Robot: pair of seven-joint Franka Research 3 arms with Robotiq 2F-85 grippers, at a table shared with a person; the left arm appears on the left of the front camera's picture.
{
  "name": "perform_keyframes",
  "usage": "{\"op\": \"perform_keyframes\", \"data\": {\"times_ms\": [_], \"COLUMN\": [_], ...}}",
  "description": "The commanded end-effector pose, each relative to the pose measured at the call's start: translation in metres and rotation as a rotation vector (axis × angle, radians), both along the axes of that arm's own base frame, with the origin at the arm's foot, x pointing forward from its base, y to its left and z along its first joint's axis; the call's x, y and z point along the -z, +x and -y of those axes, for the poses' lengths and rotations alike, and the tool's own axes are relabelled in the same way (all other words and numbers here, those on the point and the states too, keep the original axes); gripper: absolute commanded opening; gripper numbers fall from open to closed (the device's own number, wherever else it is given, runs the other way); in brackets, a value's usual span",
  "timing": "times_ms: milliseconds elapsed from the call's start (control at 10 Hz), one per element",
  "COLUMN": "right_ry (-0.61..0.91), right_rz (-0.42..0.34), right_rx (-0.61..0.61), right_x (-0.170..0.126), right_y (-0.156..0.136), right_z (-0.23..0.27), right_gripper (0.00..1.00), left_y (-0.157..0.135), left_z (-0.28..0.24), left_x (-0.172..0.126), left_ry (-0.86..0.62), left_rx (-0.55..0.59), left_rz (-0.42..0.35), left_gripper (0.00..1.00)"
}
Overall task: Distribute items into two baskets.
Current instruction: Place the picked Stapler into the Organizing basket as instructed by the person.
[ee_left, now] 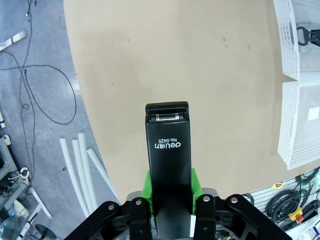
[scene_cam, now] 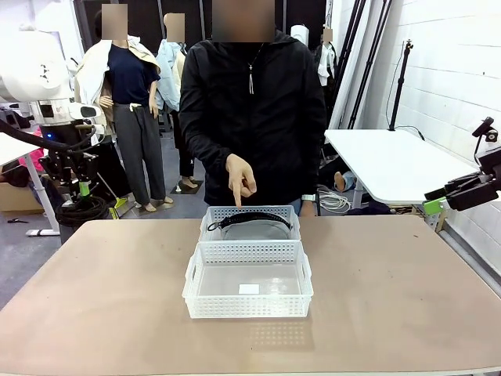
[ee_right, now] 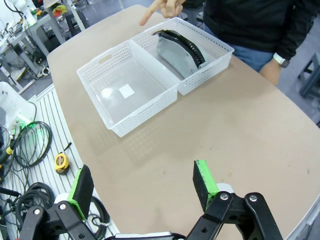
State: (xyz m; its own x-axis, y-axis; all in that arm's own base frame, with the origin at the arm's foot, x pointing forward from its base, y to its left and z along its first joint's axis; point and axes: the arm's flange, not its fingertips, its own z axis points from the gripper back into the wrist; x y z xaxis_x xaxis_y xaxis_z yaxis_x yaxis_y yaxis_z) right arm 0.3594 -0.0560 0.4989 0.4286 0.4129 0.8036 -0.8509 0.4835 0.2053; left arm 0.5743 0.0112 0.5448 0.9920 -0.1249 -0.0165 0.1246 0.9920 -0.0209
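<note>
Counter [scene_cam: 407, 305] space runs bare and wide on both sides of the two baskets, which sit touching end to end near the middle; the near basket [scene_cam: 248, 279] has only a small white label on its floor, and the far basket [scene_cam: 249, 222] holds a grey pouch with the black strap [scene_cam: 252, 217] curved over it. A person [scene_cam: 252, 102] in a black jacket stands at the far edge, one hand [scene_cam: 240, 178] pointing a finger down toward the far basket. At the picture's left, off the counter's edge, the left end effector [ee_left: 170, 187] is clamped on the black stapler [ee_left: 168, 150], whose printed face and front tip stick out past the green pads above bare counter, well apart from the baskets seen at that view's right edge. The stapler's rear is hidden between the fingers. The right end effector [ee_right: 142, 185] hangs with its jaws wide and nothing between them, by the counter's right edge, well short of the near basket; in the front view only part of it juts in at the right edge.
</note>
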Motion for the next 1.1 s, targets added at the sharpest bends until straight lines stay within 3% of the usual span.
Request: {"op": "perform_keyframes", "data": {"times_ms": [0, 500, 700, 1000], "right_ry": [0.027, 0.027, 0.027, 0.027], "right_rz": [0.02, 0.02, 0.02, 0.02], "right_rx": [-0.002, -0.002, -0.002, -0.002], "right_x": [0.005, 0.005, 0.005, 0.005], "right_y": [-0.001, -0.001, -0.001, -0.001], "right_z": [-0.002, -0.002, -0.002, -0.002], "right_gripper": [1.0, 1.0, 1.0, 1.0], "left_y": [0.001, 0.0, -0.002, -0.021], "left_z": [-0.001, 0.0, 0.027, 0.061], "left_x": [-0.004, 0.0, -0.003, -0.005], "left_ry": [-0.01, 0.0, -0.086, -0.16], "left_rx": [-0.008, 0.0, 0.173, 0.338], "left_rz": [0.001, 0.0, -0.045, -0.066], "left_gripper": [0.0, 0.0, 0.0, 0.0]}}
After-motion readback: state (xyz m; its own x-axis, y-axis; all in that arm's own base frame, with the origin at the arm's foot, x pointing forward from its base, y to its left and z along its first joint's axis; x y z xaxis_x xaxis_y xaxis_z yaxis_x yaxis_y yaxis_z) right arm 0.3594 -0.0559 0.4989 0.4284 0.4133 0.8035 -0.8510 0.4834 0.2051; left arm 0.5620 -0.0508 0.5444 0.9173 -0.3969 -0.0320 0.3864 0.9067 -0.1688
